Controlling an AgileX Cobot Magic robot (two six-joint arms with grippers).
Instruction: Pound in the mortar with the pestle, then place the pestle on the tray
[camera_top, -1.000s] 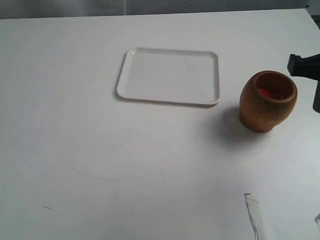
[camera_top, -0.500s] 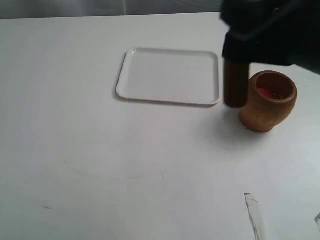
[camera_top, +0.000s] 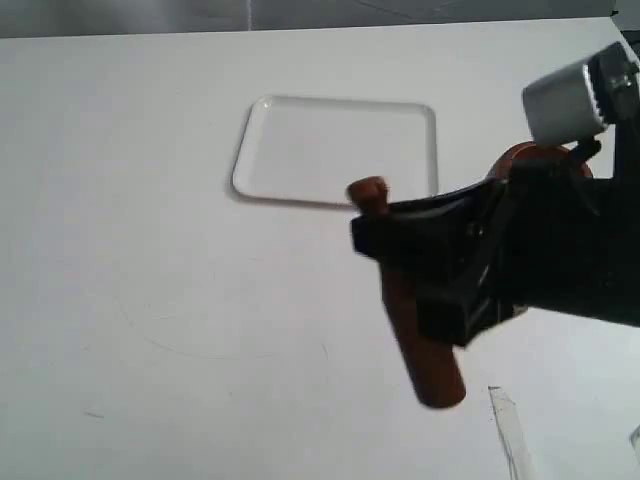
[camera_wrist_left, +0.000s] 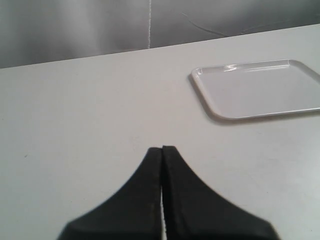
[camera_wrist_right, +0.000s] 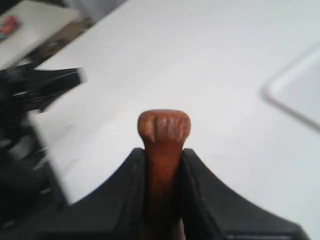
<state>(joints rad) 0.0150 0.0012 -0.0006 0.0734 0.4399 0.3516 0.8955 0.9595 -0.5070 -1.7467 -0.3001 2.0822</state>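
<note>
The white bench (camera_top: 150, 300) is carrying the whole job, and on it the white tray (camera_top: 330, 145) is lying flat with nothing on it, so the placing step is not yet done. The wooden mortar (camera_top: 515, 157) is standing beside the tray's right end. It is showing only as a brown sliver of rim, because the right arm is covering the rest. The pestle (camera_top: 425, 360) is not resting in the mortar or on the tray. It is hanging tilted in the air in front of both, knob end up and thick end pointing down toward the bench. Whether the pounding is finished is not showing in these views, as the mortar's inside is hidden. Judging by the bare tray, at least the set-down is remaining.

The right gripper (camera_top: 385, 235) is clamping the pestle at its thin neck, just under the knob. The wrist view is showing its jaws pressing the wood from both sides. The left gripper (camera_wrist_left: 162, 155) is sitting pinched together with nothing between its jaws, low over bare bench and well apart from the tray.
</note>
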